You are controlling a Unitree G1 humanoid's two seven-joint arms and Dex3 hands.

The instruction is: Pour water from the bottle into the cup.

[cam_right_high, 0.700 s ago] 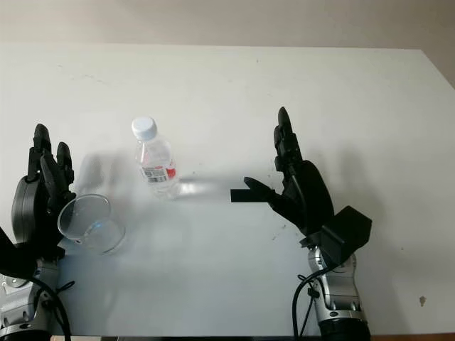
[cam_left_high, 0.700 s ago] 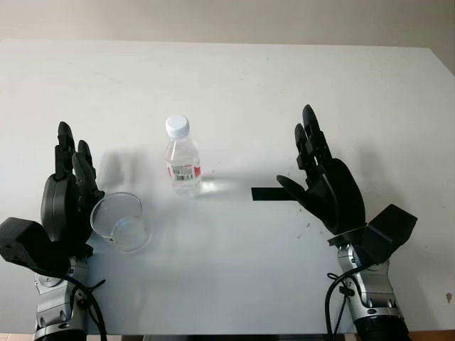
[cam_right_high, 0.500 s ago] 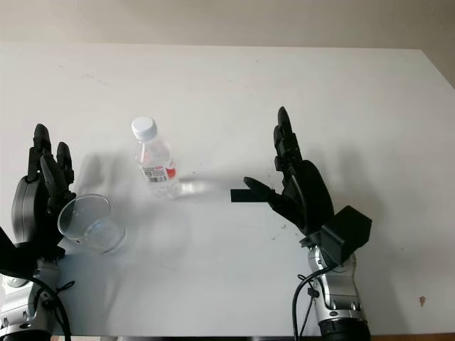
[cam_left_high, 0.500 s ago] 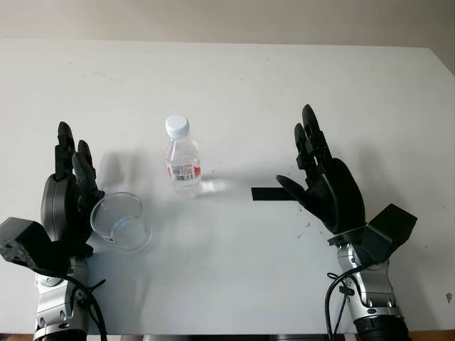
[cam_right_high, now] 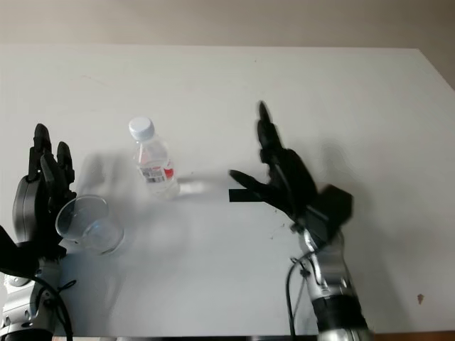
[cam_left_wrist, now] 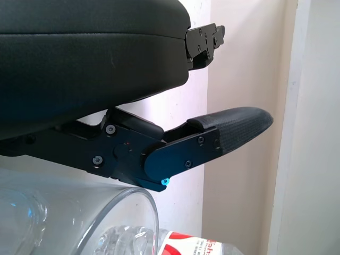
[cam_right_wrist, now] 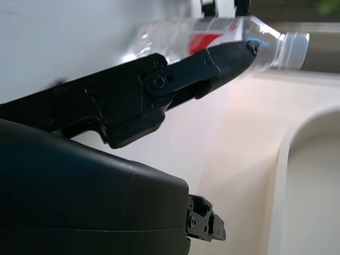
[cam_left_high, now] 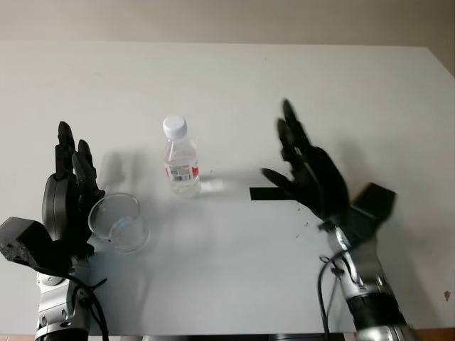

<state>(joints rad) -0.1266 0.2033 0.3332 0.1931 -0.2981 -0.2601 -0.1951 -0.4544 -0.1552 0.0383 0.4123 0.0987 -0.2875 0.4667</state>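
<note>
Both hands hold nothing: the open right hand reaches toward the capped, upright bottle, needing a side grasp, while the open left hand waits touching the cup.

capped bottle upright mid-table; clear cup upright, near-left.

A plain indoor test or lab setting; a bare white table spans the view; a blank beige wall runs behind it at 12 o'clock.
</note>
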